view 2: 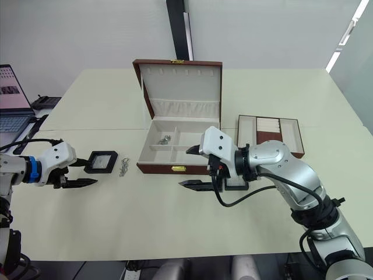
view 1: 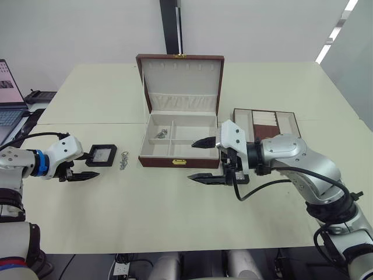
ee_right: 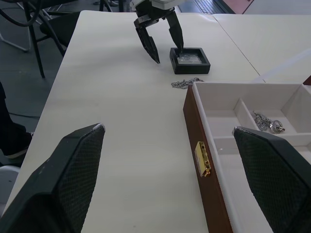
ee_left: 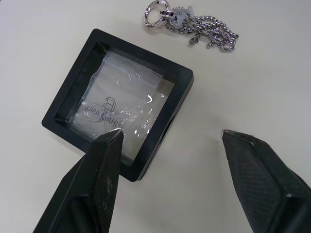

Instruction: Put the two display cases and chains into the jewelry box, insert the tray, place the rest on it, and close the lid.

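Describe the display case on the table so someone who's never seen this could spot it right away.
Start at the open jewelry box mid-table and look toward the robot's left. Past a small chain lies the display case, just ahead of the open left gripper. It is flat, square and black-framed with a clear window.

Left claw (view 1: 85, 165) spread wide, low and angled down, right claw (view 1: 201, 160) spread wide, forearm bent inward

Right pincer (view 1: 205, 160) and arm hide tray's (view 1: 274, 123) near-left corner. Silvery pieces in jewelry box (view 1: 178, 141) too small to identify. Laptop (view 1: 8, 99) at far left cut by frame edge.
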`<state>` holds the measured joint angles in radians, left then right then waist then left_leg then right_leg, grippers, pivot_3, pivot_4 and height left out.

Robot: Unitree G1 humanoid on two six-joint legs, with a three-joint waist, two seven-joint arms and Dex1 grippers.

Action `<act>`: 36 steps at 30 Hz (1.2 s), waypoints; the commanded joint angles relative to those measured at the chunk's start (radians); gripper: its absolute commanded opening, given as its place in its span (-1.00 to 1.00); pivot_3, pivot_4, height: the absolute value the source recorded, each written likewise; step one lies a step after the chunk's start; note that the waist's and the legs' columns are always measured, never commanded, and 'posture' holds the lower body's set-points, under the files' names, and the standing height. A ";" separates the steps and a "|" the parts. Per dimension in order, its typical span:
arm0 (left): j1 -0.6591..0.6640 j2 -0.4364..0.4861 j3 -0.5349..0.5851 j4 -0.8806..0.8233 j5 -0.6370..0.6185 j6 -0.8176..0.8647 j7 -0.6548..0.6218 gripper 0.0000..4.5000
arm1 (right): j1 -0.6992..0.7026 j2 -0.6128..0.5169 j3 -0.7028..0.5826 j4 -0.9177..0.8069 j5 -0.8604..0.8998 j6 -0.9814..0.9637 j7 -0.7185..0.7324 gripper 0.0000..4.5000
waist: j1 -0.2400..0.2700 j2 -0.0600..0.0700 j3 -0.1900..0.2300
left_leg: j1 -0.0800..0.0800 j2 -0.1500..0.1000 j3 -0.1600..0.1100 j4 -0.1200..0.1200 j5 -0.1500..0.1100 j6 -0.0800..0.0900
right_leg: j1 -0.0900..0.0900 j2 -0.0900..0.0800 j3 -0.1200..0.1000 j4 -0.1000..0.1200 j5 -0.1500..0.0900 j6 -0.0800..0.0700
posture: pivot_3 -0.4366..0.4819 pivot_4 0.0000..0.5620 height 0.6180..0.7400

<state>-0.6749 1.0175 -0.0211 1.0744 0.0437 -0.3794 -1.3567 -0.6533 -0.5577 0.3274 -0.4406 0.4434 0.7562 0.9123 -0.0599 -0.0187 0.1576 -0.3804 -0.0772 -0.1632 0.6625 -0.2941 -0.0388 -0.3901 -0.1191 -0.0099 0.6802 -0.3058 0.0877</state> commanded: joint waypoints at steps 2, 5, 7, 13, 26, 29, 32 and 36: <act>-0.012 0.010 -0.005 0.012 0.016 -0.034 0.014 -0.18 | -0.009 0.004 -0.012 -0.043 0.008 0.001 -0.005 1.00 | 0.000 0.000 0.000 | 0.000 0.000 0.000 0.000 0.000 0.000 | 0.000 0.000 0.000 0.000 0.000 0.000 | -0.05 -0.47 1.00; -0.016 0.008 -0.014 0.021 0.026 -0.048 0.023 -0.61 | -0.007 0.004 -0.013 -0.046 0.011 0.004 -0.004 1.00 | 0.000 0.000 0.000 | 0.000 0.000 0.000 0.000 0.000 0.000 | 0.000 0.000 0.000 0.000 0.000 0.000 | -0.05 -0.47 1.00; -0.020 0.006 -0.016 0.025 0.029 -0.056 0.019 -0.86 | -0.007 0.003 -0.014 -0.047 0.013 0.005 -0.003 1.00 | 0.000 0.000 0.000 | 0.000 0.000 0.000 0.000 0.000 0.000 | 0.000 0.000 0.000 0.000 0.000 0.000 | -0.05 -0.47 1.00; -0.024 0.020 -0.009 0.009 0.013 -0.073 -0.028 -0.99 | -0.009 0.001 -0.024 -0.047 0.023 0.013 -0.003 1.00 | 0.000 0.000 0.000 | 0.000 0.000 0.000 0.000 0.000 0.000 | 0.000 0.000 0.000 0.000 0.000 0.000 | -0.05 -0.47 1.00; 0.019 0.095 0.097 -0.253 -0.149 0.144 -0.126 -0.99 | 0.005 -0.022 -0.043 -0.049 0.023 0.002 0.002 1.00 | -0.002 0.000 0.000 | 0.000 0.001 0.000 0.000 0.000 0.000 | 0.000 0.000 0.000 0.000 0.000 0.000 | -0.05 -0.47 1.00; 0.031 0.091 0.118 -0.473 -0.211 0.307 -0.111 -0.99 | 0.036 -0.040 -0.077 -0.069 0.024 -0.014 -0.007 1.00 | -0.001 0.000 0.000 | 0.000 0.001 -0.001 0.000 0.000 0.000 | 0.000 0.000 0.000 0.000 0.000 0.000 | -0.05 -0.47 1.00; 0.062 0.083 0.105 -0.724 -0.268 0.490 -0.107 -0.99 | 0.074 -0.067 -0.109 -0.097 0.012 -0.012 -0.028 1.00 | 0.002 0.000 0.000 | -0.002 0.002 -0.003 0.001 0.000 0.000 | 0.001 -0.002 0.000 0.000 0.000 0.000 | -0.05 -0.47 1.00; 0.040 0.067 0.033 -0.949 -0.256 0.652 -0.079 -0.99 | 0.122 -0.103 -0.149 -0.135 -0.003 0.005 -0.076 1.00 | 0.002 0.000 0.000 | -0.001 0.001 -0.002 0.001 0.000 0.000 | 0.001 -0.003 0.001 0.000 0.000 0.000 | -0.05 -0.47 1.00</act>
<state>-0.6132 1.0820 0.0274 0.1987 -0.2140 0.2113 -1.4605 -0.5333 -0.6484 0.2142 -0.5296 0.4498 0.7624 0.8580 -0.0575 -0.0188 0.1578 -0.3815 -0.0760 -0.1645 0.6636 -0.2941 -0.0387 -0.3891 -0.1218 -0.0093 0.6801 -0.3059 0.0877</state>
